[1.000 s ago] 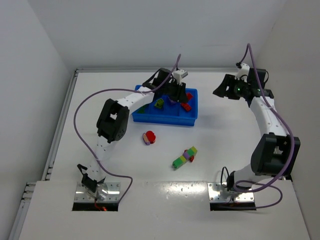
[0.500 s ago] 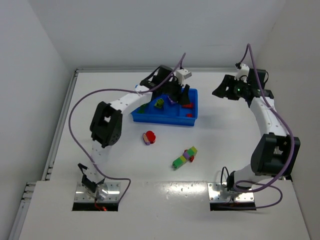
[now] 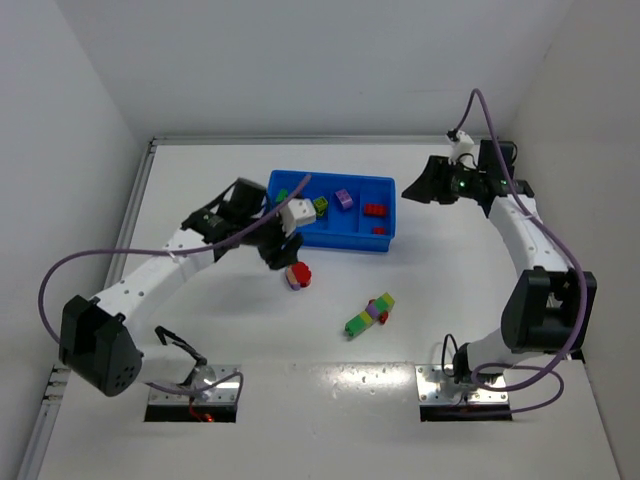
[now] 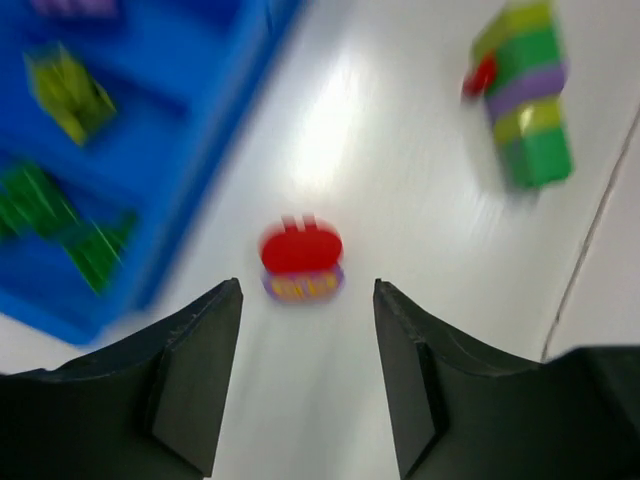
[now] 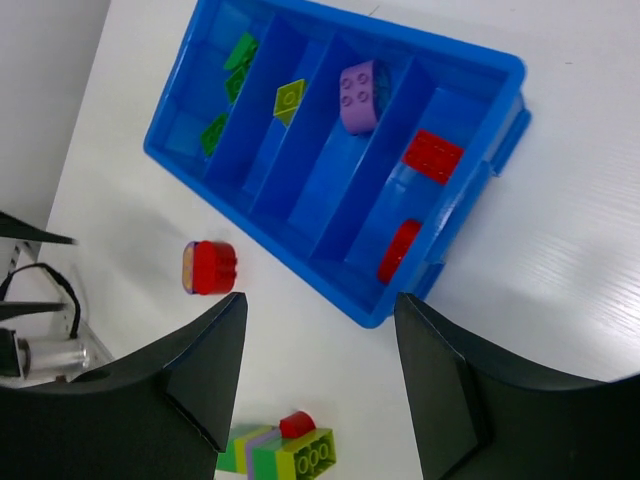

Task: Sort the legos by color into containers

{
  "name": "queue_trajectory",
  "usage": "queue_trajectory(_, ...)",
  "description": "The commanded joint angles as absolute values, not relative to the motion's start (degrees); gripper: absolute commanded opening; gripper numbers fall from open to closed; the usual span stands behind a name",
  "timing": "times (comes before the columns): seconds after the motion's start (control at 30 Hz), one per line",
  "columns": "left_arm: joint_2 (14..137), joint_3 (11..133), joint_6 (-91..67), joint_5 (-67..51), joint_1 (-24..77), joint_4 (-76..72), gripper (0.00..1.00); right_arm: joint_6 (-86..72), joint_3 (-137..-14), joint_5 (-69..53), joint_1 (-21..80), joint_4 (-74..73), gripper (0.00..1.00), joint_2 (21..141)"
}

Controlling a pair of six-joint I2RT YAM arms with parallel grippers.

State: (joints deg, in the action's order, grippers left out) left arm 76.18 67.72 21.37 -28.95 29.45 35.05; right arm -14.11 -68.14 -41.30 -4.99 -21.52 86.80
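blue plastic tray (image 3: pixel 340 243) holds sorted bricks. my left gripper (image 3: pixel 284 250) has just swung back from it, jaws apart and empty, over the red-topped brick stack (image 4: pixel 301 250) on the white tabletop (image 3: pixel 200 180), probably the next pick. right gripper (image 3: pixel 420 188) hangs spread and empty beside the tray.

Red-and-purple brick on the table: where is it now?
Top view: the red-and-purple brick lies on the table left of centre, just in front of the blue tray and up-left of the multicolour stack.
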Motion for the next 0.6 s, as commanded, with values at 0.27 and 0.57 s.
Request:
queue_trajectory(0.27,66.01,46.24,21.69,-16.52,31.47,25.67,0.74,-10.99,-70.93,-42.46,-2.02,-22.94,0.63,87.8)
queue_trajectory(0.57,74.07,42.98,27.6,-25.66,30.94,17.59,0.83,-9.32,-71.45,-41.93,-0.35,-23.99,0.63,88.86)
